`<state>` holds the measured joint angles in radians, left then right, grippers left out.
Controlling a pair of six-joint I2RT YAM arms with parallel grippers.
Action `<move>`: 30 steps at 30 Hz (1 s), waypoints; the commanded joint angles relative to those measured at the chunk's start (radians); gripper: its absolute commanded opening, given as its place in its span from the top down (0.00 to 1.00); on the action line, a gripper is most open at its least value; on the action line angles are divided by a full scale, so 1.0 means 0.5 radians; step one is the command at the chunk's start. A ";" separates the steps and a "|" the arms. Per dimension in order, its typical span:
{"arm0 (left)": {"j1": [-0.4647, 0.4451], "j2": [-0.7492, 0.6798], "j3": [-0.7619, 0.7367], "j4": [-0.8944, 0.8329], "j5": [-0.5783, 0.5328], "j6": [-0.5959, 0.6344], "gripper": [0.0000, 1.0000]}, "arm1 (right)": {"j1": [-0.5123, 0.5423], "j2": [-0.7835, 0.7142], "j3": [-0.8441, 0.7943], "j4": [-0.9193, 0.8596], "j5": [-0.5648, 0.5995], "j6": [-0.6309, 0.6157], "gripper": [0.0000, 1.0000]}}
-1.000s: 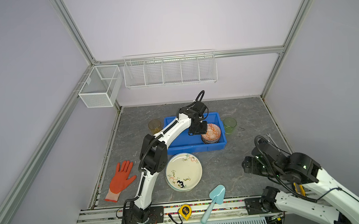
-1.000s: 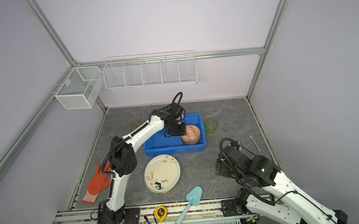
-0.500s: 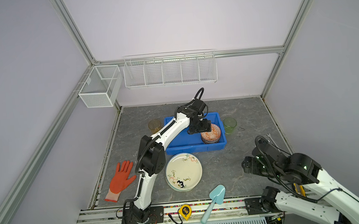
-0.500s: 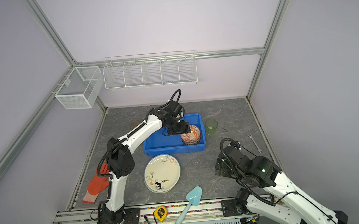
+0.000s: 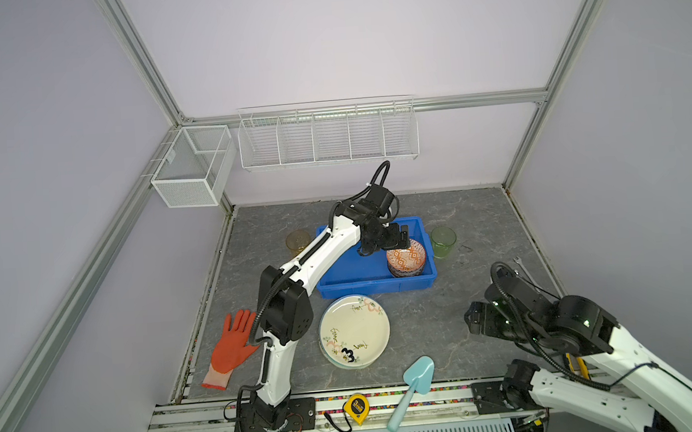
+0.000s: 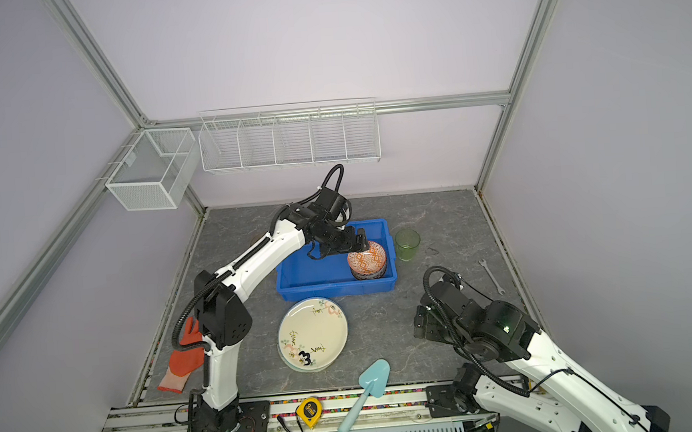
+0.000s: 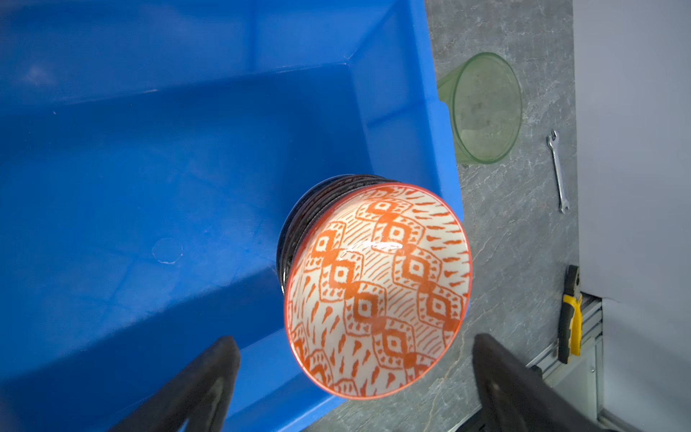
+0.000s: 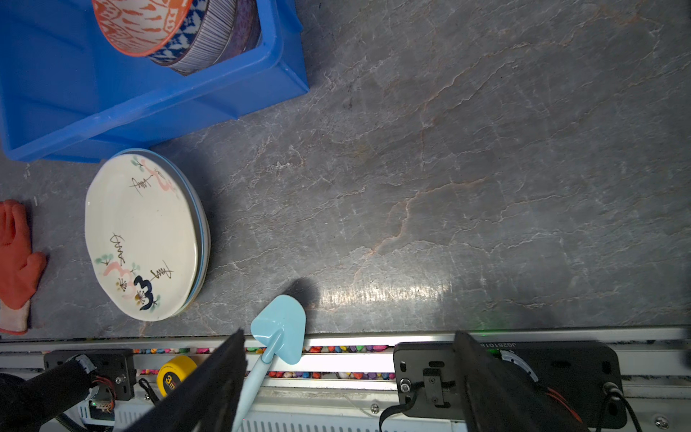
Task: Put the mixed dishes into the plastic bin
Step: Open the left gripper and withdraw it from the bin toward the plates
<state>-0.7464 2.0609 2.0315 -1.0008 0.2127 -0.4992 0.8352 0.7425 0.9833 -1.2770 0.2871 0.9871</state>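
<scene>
My right jaws hang wide and empty, near and well apart from the bright blue rectangular plastic bin point(image 5: 366, 287). Just in front of the bin lies the stack of round plates point(image 5: 354, 331), a cream doodled one on top. Inside the bin, at its right end, sits the stack of patterned bowls point(image 5: 406, 258), orange uppermost. My left jaws stand wide just above it, holding nothing. The translucent green cup point(image 5: 443, 241) stands just right of the bin, and the translucent amber cup point(image 5: 297, 241) stands to its left.

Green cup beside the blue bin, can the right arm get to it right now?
Probably yes. The green cup stands upright on bare table just outside the blue bin, and nothing lies between it and the open, empty right gripper.
</scene>
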 commanded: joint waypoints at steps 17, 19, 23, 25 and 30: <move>0.057 -0.788 -0.731 -0.086 -0.375 -0.071 0.01 | -0.033 0.162 -0.375 0.872 -0.283 -0.298 0.12; 0.105 -0.928 -0.887 -0.107 -0.430 -0.114 0.01 | -0.039 0.281 -0.392 1.051 -0.403 -0.379 0.12; 0.213 -1.224 -1.225 -0.105 -0.463 -0.200 0.01 | -0.037 0.466 -0.434 1.385 -0.574 -0.427 0.12; 0.269 -1.385 -1.398 -0.099 -0.473 -0.246 0.00 | -0.034 0.584 -0.436 1.499 -0.627 -0.430 0.11; 0.358 -1.770 -1.792 -0.030 -0.483 -0.346 0.01 | -0.007 0.873 -0.461 1.810 -0.767 -0.399 0.08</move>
<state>-0.5838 1.2438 1.1988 -1.0187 -0.0071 -0.6235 0.8211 1.1309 0.7761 -0.5148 -0.0277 0.7918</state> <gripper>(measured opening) 0.995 0.916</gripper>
